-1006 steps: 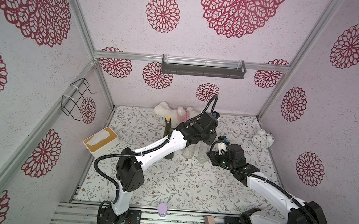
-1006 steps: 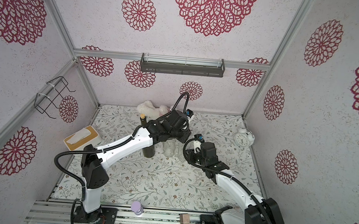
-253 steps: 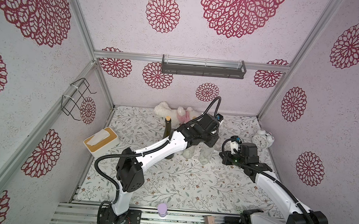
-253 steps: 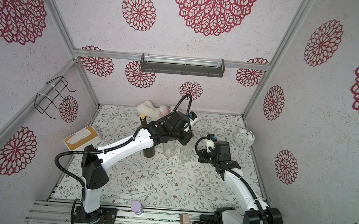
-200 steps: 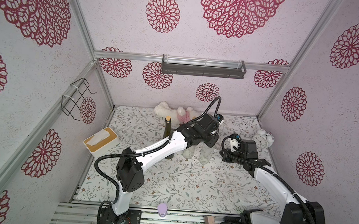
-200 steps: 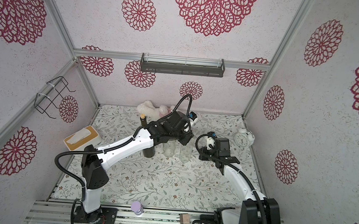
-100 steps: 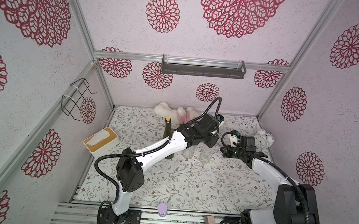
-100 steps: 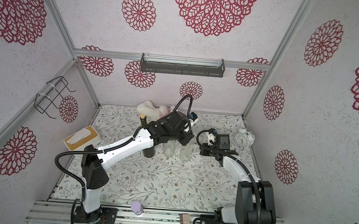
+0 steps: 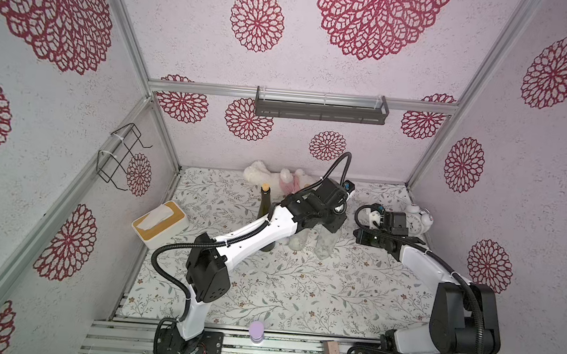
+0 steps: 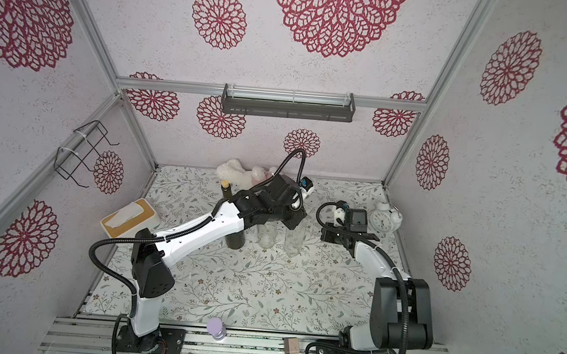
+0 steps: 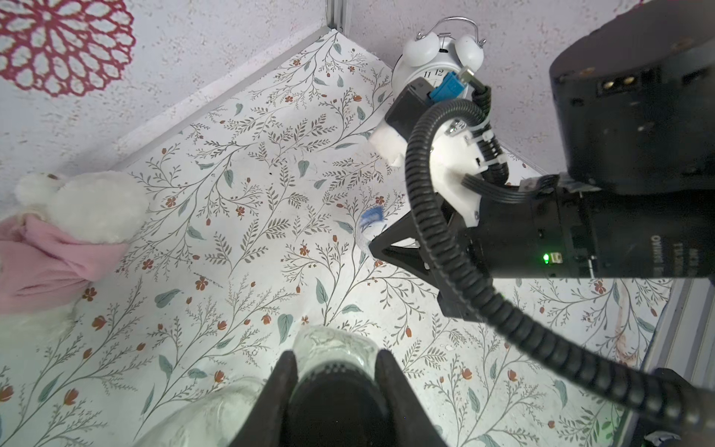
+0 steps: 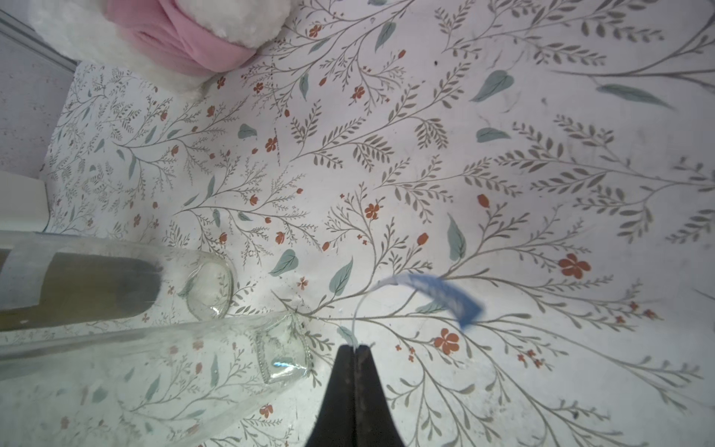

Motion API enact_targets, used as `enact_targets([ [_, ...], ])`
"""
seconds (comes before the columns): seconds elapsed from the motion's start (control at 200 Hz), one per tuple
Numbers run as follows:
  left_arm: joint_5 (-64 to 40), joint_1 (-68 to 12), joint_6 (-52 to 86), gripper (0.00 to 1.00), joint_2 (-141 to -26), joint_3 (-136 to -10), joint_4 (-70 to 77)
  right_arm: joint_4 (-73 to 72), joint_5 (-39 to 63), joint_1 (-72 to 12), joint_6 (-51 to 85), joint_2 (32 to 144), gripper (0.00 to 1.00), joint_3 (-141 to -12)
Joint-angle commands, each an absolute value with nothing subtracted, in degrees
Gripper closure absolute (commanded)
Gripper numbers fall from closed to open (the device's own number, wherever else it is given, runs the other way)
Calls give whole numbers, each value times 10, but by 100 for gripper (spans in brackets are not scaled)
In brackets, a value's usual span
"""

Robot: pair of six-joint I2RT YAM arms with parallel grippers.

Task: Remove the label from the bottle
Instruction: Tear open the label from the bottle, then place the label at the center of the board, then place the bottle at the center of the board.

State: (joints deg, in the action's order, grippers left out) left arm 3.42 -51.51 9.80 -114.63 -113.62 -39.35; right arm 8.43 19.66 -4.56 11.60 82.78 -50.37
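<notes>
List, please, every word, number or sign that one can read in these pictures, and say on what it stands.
"11" and "12": on the dial of the alarm clock; the other numerals are hidden.
White lettering on the right arm's black housing: blurred, unreadable.
On the blue label in the right hand: no legible print.
On the clear bottle: no text visible.

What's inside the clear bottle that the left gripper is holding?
Nothing visible: the bottle looks empty, and the mat shows through its glass. Its top is covered by the left gripper, so the inside there cannot be seen.
</notes>
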Motion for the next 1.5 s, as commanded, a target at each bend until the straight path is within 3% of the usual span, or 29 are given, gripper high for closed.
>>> enact_targets([
  [0.0,27,-517,93,100,-1165,-1158,-416,109,168,-41,115,826,100,-534],
  [0.335,44,-501,96,100,-1195,-1224,-392,308,-28,-41,181,802,100,-533],
  [0.881,46,-489,76,100,-1222,-1261,-381,312,-2,-40,179,877,100,-490],
  [0.966,47,-486,77,95,-1222,-1258,-382,306,1,-40,175,894,100,-495],
  [1.191,48,-486,78,69,-1219,-1257,-380,296,5,-40,164,915,97,-506],
  [1.416,47,-486,81,59,-1217,-1264,-379,289,8,-36,157,934,88,-508],
  [1.496,46,-486,81,53,-1215,-1268,-378,287,9,-34,156,935,80,-509],
])
